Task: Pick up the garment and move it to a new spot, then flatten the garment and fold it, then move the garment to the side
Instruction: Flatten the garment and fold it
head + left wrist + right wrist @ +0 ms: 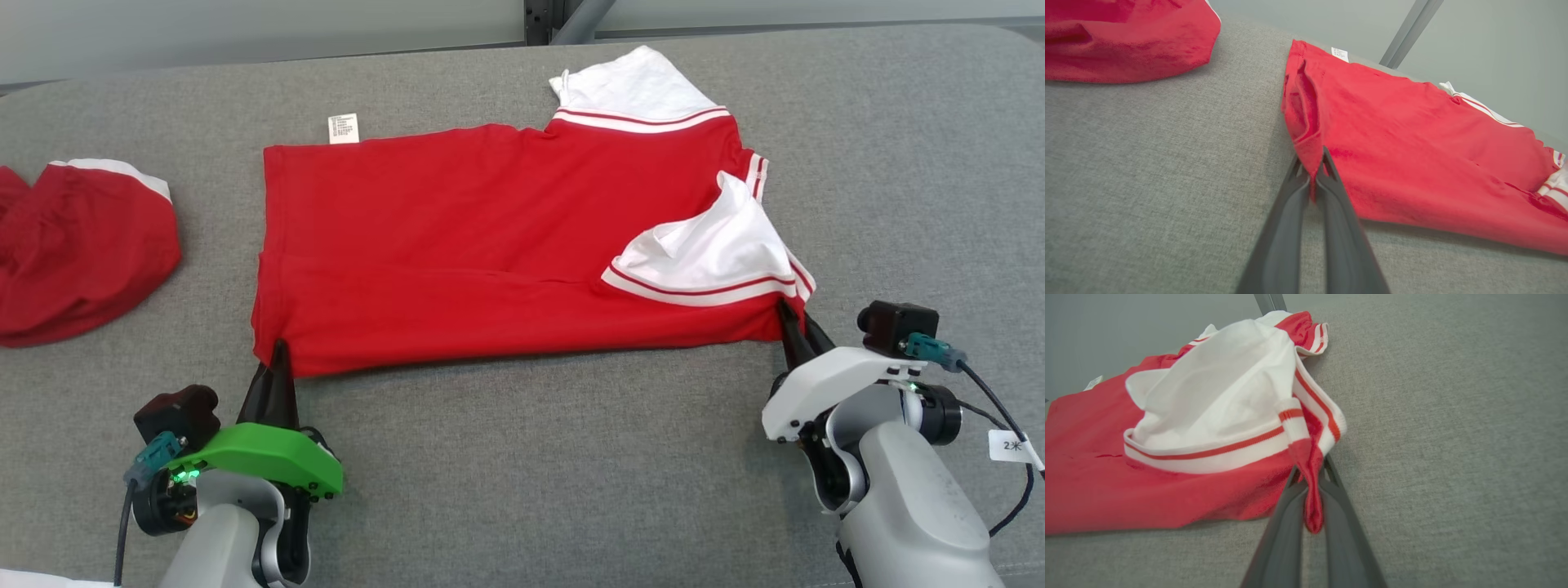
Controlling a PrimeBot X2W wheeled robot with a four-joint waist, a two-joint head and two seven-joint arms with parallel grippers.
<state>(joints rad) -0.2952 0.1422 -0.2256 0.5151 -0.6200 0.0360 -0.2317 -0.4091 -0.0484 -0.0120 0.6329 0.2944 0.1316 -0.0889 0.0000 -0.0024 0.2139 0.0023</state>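
The grey padded surface (pixel 522 465) carries the red T-shirt (pixel 457 237), spread across its middle. It looks light and limp, best taken by the corners. The left gripper (pixel 277 353) is clenched on its near hem corner, and the right gripper (pixel 790 322) on its near shoulder corner.

our left gripper (pixel 277 353), fingers pressed together, pinches the near left corner of the red garment (pixel 490 245), while our right gripper (pixel 792 327) pinches its near right corner, just below a white sleeve (pixel 710 253) with red stripes. the garment lies spread on the grey padded table (pixel 531 474), a white label (pixel 344 128) poking out at its far edge. a second red garment (pixel 73 253) sits bunched well apart at far left.
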